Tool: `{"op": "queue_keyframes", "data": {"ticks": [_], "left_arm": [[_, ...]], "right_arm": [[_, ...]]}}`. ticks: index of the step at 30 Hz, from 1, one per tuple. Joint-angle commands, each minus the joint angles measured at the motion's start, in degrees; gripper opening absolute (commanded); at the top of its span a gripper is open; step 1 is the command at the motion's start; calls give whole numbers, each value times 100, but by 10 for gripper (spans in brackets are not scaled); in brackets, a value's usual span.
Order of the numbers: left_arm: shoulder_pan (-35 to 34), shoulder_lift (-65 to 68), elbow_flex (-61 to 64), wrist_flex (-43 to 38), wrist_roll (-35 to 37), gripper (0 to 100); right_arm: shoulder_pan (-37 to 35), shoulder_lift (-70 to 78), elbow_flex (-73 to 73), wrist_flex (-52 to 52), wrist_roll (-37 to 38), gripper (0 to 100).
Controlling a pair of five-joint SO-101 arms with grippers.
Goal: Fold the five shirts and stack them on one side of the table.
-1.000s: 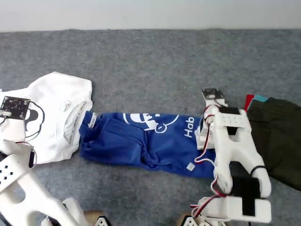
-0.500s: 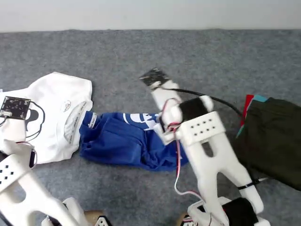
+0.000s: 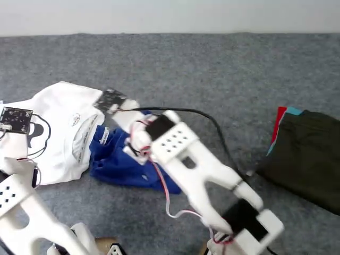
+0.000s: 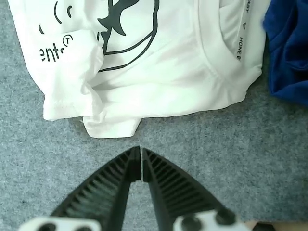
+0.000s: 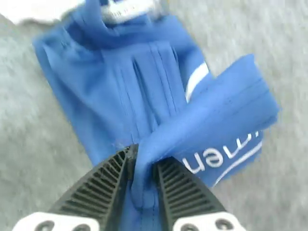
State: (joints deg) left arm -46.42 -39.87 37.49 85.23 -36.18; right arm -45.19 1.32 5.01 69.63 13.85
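High view: table (image 3: pixel 223 69) is covered in grey felt-like fabric, with a pale wall (image 3: pixel 170 16) along the far edge. White shirt (image 3: pixel 64 133) lies flat at the left, print and collar up. Blue shirt (image 3: pixel 114 162) is bunched just beside it, touching its collar side. Dark shirt (image 3: pixel 311 156) sits folded at the right edge, well apart, with red and teal cloth (image 3: pixel 281 114) showing at its far corner. Right arm (image 3: pixel 180 149) stretches across the blue shirt toward the white one, black cable (image 3: pixel 212 122) looping over it. Left arm (image 3: pixel 21 212) sits at the near-left corner. Left wrist view: left claw (image 4: pixel 142 166) has its fingers together with nothing between them, over bare grey fabric near the white shirt's hem; blue shirt at the frame edge. Right wrist view: right claw (image 5: pixel 143 156) is clamped on a raised fold of the blue shirt, white lettering showing on the lifted flap, the rest spread on the grey surface.
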Motion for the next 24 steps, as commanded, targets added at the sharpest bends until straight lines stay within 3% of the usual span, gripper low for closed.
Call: {"op": "queue_keyframes", "data": {"ticks": [1, 9, 14, 16, 20, 24], "left_arm": [[35, -114, -40, -123, 26, 14], [35, -114, -40, -114, 26, 14], [35, -114, 4, -123, 26, 14], [35, -114, 92, -149, 9, 14], [35, -114, 145, -149, 9, 14], [35, -114, 110, -149, 9, 14]], "right_arm": [[-242, 690, -1275, 13, 26, 9], [-611, 2404, -3569, 857, 26, 29], [-752, 3099, -4853, 1402, -158, 213], [-725, 3257, -5363, 1666, -360, 230], [-435, 3451, -6066, 2580, -360, 177], [-66, 3521, -6295, 3336, -352, 24]]}}
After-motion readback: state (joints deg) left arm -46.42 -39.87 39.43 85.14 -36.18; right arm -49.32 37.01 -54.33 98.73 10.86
